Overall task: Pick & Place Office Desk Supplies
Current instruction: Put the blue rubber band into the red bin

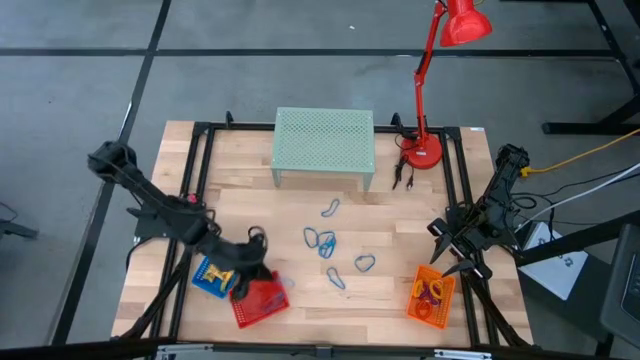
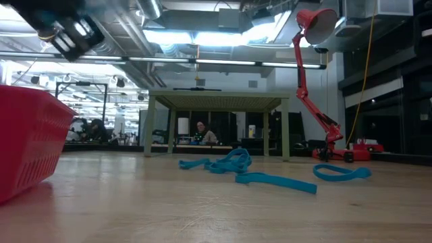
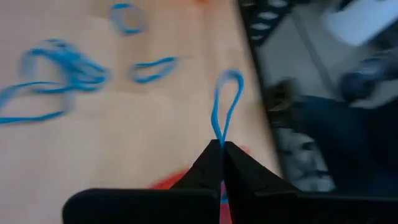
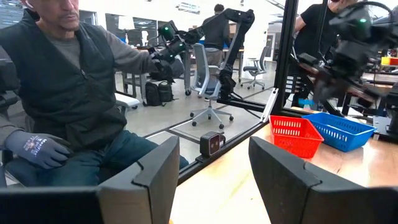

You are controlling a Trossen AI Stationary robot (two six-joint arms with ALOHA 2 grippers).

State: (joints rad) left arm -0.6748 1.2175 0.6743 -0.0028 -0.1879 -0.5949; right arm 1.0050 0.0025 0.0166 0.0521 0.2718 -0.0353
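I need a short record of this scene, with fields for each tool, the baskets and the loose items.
left tool: shut on a blue loop, above the red basket
right tool: open, holds nothing, beside the orange basket
blue basket: holds yellow pieces
orange basket: holds rings
loose: blue loops mid-table

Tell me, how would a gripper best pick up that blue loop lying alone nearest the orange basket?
Probably from straight above, pinching one narrow end. The blue loop lies flat on the table, apart from the tangled loops, so there is nothing tall to grab sideways. The left gripper holds another loop just so, shut on its pinched end.
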